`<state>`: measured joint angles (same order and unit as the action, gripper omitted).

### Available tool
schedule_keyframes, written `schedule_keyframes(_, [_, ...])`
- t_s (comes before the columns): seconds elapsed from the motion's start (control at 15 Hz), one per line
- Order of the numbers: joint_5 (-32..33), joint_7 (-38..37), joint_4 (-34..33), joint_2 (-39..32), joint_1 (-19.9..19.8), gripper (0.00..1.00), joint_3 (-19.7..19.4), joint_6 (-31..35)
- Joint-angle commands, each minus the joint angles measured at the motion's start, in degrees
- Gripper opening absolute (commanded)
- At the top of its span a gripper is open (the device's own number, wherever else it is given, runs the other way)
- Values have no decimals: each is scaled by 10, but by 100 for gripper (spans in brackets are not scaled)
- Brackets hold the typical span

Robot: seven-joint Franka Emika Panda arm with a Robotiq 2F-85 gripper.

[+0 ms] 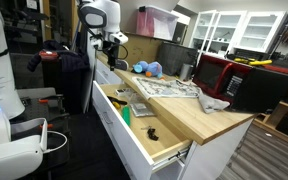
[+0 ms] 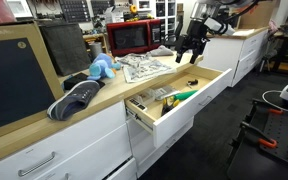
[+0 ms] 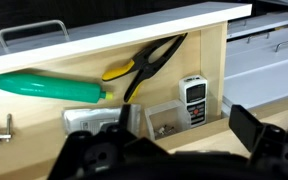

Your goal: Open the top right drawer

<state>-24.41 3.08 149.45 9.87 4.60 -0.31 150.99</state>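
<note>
Wide shallow white-fronted top right drawer (image 2: pixel 182 117) stands well out from under the pale wooden countertop (image 2: pixel 112 90), with its inner box exposed. My black two-finger claw (image 2: pixel 191 52) hangs over the open box near one end. It touches nothing, the jaws are spread wide, and nothing is held. In the wrist view the claw (image 3: pixel 174 150) is at the bottom edge, and the drawer's white front (image 3: pixel 134 35) and slim metal handle (image 3: pixel 29 33) are across the top, apart from my fingers. Between them lie a green bottle (image 3: pixel 49 87), yellow-and-black pliers (image 3: pixel 149 62) and a white handheld meter (image 3: pixel 193 100).
</note>
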Motion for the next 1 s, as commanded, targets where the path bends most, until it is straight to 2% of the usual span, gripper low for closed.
schedule_keyframes(0.0, [-16,128,12,23,12,100,-23,-24])
schedule_keyframes(0.27, [-1,223,20,18,6,100,-41,-30])
schedule_keyframes(0.6, [27,271,34,23,-2,100,-55,-47])
schedule_keyframes(0.8, [67,228,43,28,-13,100,-49,-33])
schedule_keyframes(0.93, [114,154,44,34,-29,100,-39,-51])
